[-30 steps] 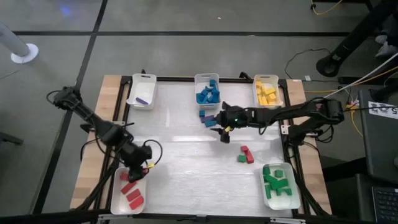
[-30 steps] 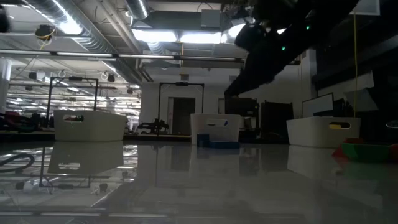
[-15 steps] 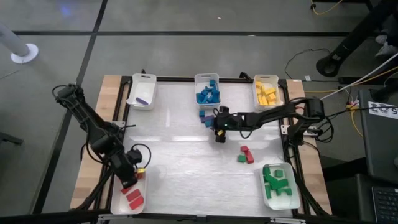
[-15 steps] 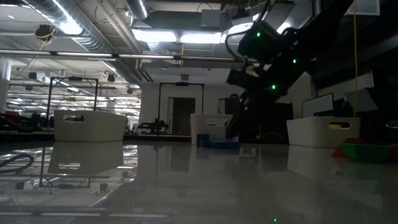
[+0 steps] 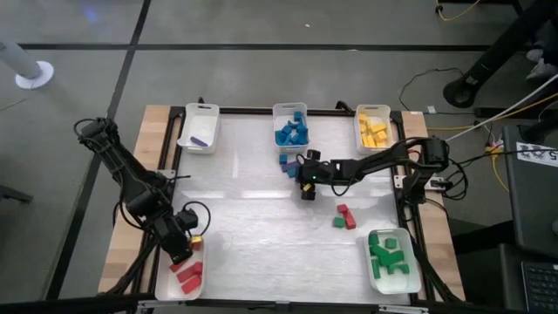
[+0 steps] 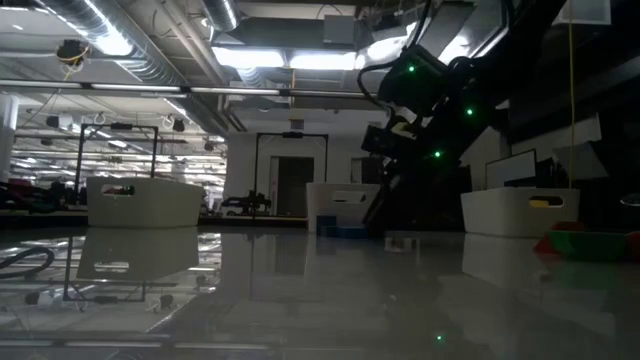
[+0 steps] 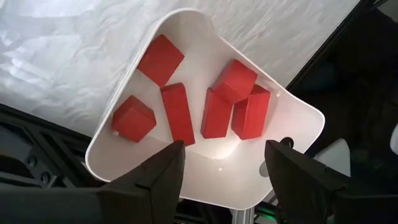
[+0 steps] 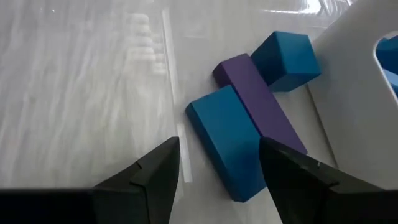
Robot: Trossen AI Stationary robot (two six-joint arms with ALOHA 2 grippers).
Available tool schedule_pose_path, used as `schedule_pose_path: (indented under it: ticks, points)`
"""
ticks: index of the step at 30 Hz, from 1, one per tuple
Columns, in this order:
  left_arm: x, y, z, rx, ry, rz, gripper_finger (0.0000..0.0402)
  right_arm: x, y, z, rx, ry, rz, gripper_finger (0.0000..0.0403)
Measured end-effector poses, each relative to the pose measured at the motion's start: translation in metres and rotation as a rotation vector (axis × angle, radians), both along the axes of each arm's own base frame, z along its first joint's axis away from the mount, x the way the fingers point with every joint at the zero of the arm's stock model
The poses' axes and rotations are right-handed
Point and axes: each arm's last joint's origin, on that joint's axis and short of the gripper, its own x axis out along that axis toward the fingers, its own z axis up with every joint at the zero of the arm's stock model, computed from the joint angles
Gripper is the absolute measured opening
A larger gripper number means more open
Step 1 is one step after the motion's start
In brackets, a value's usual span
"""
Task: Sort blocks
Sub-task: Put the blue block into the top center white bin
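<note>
Directly beneath your left gripper (image 7: 221,168), its fingers spread with nothing between them, six red blocks (image 7: 216,112) already lie in the red tray (image 7: 292,134), so red looks nearly sorted. Just ahead of your right gripper (image 8: 217,171), also open and empty, a blue bar (image 8: 225,142), a purple bar (image 8: 261,106) and a blue cube (image 8: 285,52) lie touching on the table beside the blue tray (image 8: 351,74). Farther off, two loose red blocks and a green one (image 5: 343,216) also wait.
</note>
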Motion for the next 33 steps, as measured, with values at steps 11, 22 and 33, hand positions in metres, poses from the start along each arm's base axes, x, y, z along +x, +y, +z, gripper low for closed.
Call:
schedule_pose_path:
  ticks: [11,22,33]
  points:
    - [0.000,0.000,0.000,-0.002,-0.001,0.000,0.0212,0.000,0.004,-0.007,0.082,0.022,0.013,0.0220]
    - [0.000,0.000,0.000,0.007,-0.022,-0.049,0.0212,0.010,0.019,0.005,0.043,0.010,0.093,0.0220]
    - [0.001,0.000,0.000,0.024,-0.040,-0.039,0.0212,0.010,0.015,0.006,-0.031,0.029,0.146,0.0220]
